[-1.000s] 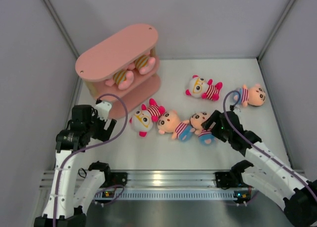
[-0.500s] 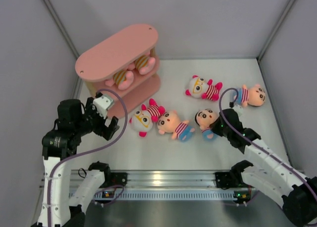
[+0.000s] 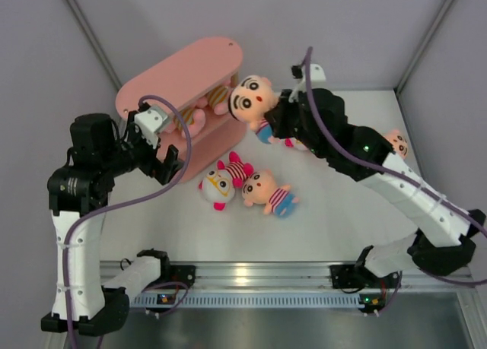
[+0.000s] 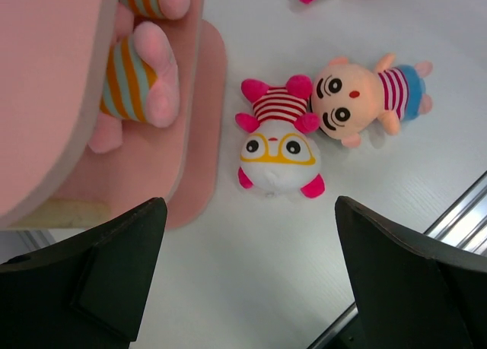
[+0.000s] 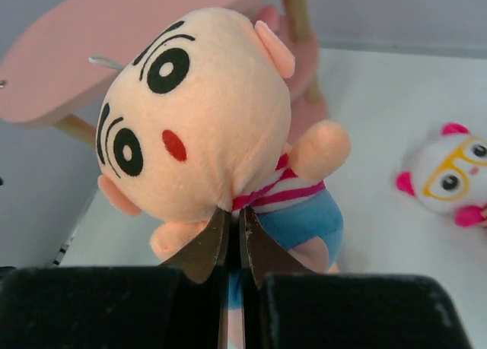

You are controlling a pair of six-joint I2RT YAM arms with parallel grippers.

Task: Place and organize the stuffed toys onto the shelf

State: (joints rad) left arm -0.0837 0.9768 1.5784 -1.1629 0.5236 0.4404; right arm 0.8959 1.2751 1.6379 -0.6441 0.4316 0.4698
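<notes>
The right gripper has lifted a peach doll off the table, pinching its neck, up beside the shelf at its right end. The left gripper, spread wide, hovers at the shelf's near side.

A white table is sitting inside a small booth. Pale grey walls are standing around it: a back wall, a left wall and a right wall. Thin metal strips are running down the back corners. A shiny metal rail (light is bouncing off it) is lying along the near edge.
</notes>
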